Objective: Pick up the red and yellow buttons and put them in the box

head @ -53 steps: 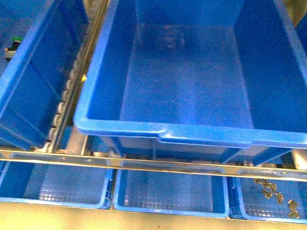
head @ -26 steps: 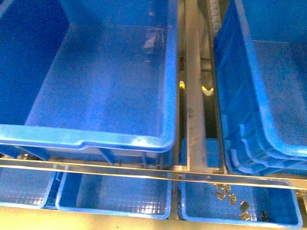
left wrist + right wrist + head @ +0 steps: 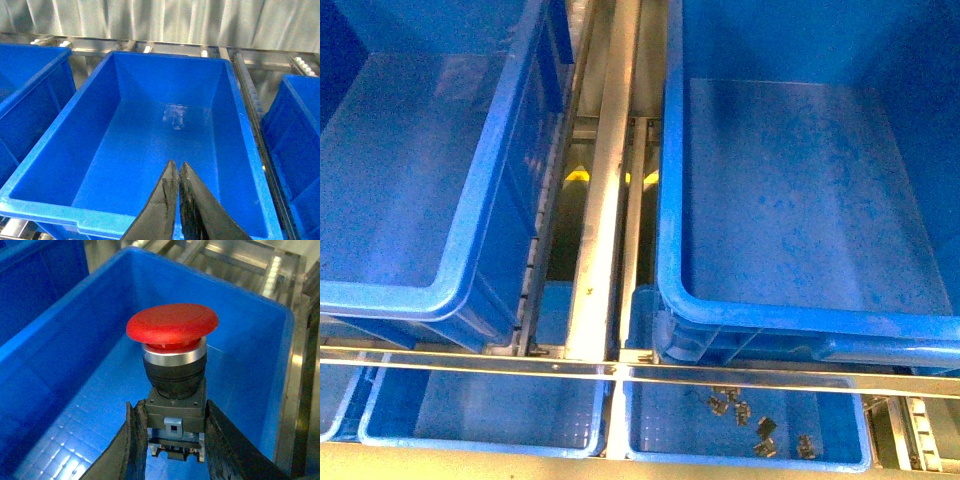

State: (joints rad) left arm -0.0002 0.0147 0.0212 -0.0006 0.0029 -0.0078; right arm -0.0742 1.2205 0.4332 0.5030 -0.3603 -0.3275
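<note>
Gripping the red button by its squared contact block, the right gripper presses both fingers on the block's flat sides, with the cap upright above a blue bin. The button looks rigid, light hard plastic. Its smooth domed cap would likely slip, so the block seems the surer hold. Over the box the left gripper hangs empty, fingers together. Count: one red button, no yellow one in view, and two large bins in the front view.
</note>
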